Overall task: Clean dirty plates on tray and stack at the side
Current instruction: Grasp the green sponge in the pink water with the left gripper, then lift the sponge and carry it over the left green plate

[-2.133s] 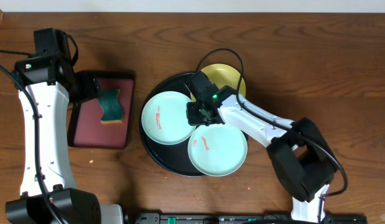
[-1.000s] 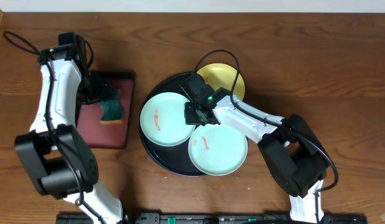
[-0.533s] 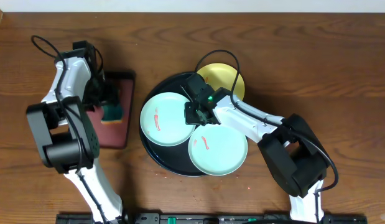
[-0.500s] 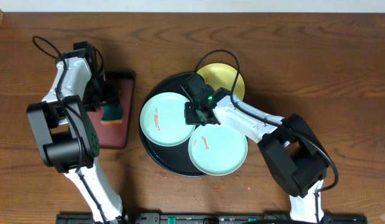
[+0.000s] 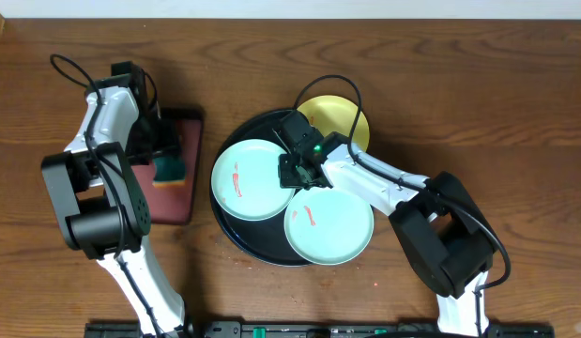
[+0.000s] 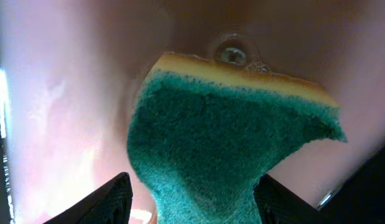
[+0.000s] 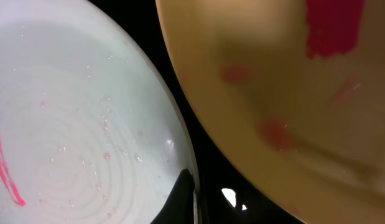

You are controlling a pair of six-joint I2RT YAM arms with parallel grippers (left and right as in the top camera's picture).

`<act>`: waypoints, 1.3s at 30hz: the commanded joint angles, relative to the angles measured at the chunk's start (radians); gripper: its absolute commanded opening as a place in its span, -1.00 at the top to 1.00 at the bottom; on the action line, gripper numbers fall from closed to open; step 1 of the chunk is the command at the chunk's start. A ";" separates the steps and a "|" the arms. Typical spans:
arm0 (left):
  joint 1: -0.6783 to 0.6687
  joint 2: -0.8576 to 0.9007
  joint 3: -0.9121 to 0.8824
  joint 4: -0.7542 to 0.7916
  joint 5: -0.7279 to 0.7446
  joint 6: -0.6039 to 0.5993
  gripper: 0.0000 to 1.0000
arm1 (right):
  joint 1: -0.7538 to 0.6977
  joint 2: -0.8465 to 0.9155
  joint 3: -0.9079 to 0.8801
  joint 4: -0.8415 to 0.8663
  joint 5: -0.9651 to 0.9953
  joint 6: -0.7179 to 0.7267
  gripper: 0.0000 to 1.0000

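Note:
Three plates lie on the round black tray (image 5: 224,225). A mint plate (image 5: 245,178) on the left and a mint plate (image 5: 328,226) at the front each carry a red smear. The yellow plate (image 5: 342,120) at the back shows red smears in the right wrist view. My right gripper (image 5: 292,175) is shut on the left mint plate's (image 7: 74,124) rim; one finger (image 7: 181,200) lies on its face, the other is lost against the black tray (image 7: 217,180). My left gripper (image 6: 192,200) stands open astride the green sponge (image 6: 229,143), with a gap at its left finger (image 6: 111,200).
The sponge (image 5: 170,171) lies on a dark red rectangular tray (image 5: 177,202) left of the black tray. Bare wooden table surrounds both trays. The yellow plate (image 7: 273,93) overlaps the black tray's back rim.
The left arm has swung over the red tray and come down onto the sponge, and its jaws have narrowed around it. The right arm has dipped slightly and its gripper has shut on the left mint plate's rim; the plates have barely moved.

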 commanded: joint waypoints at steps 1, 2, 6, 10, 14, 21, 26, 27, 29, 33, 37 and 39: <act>0.003 0.029 -0.008 0.002 -0.002 -0.006 -0.29 | 0.015 0.042 0.006 0.004 -0.027 -0.009 0.98; 0.003 0.029 -0.008 0.000 -0.002 -0.006 -0.29 | 0.015 0.042 0.006 0.004 -0.027 -0.009 0.98; 0.003 0.029 -0.007 -0.003 -0.001 -0.006 -0.46 | 0.015 0.042 0.006 0.004 -0.027 -0.009 0.98; 0.003 0.029 -0.006 -0.006 0.000 0.009 -0.54 | 0.015 0.042 0.006 0.004 -0.027 -0.009 0.97; 0.003 0.029 -0.002 -0.006 0.026 0.032 -0.55 | 0.015 0.042 0.006 0.007 -0.027 -0.009 0.98; 0.003 0.029 0.000 0.010 0.050 0.046 -0.54 | 0.015 0.042 0.006 0.009 -0.027 -0.009 0.98; 0.003 0.033 -0.011 0.051 0.047 0.045 -0.52 | 0.015 0.042 0.006 0.010 -0.027 -0.009 0.98; 0.003 0.035 -0.011 0.051 0.047 0.045 -0.47 | 0.015 0.042 0.006 0.010 -0.027 -0.010 0.97; 0.003 0.040 -0.011 0.049 0.047 0.041 -0.37 | 0.015 0.042 0.006 0.010 -0.027 -0.013 0.97; 0.003 0.041 -0.026 0.050 0.047 0.042 -0.09 | 0.013 0.042 0.006 0.011 -0.027 -0.012 0.97; 0.003 0.041 -0.056 0.055 0.047 0.042 0.56 | 0.011 0.042 0.006 0.011 -0.027 -0.012 0.97; 0.003 0.041 -0.056 0.053 0.047 0.042 0.85 | 0.011 0.042 0.006 0.011 -0.027 -0.012 0.98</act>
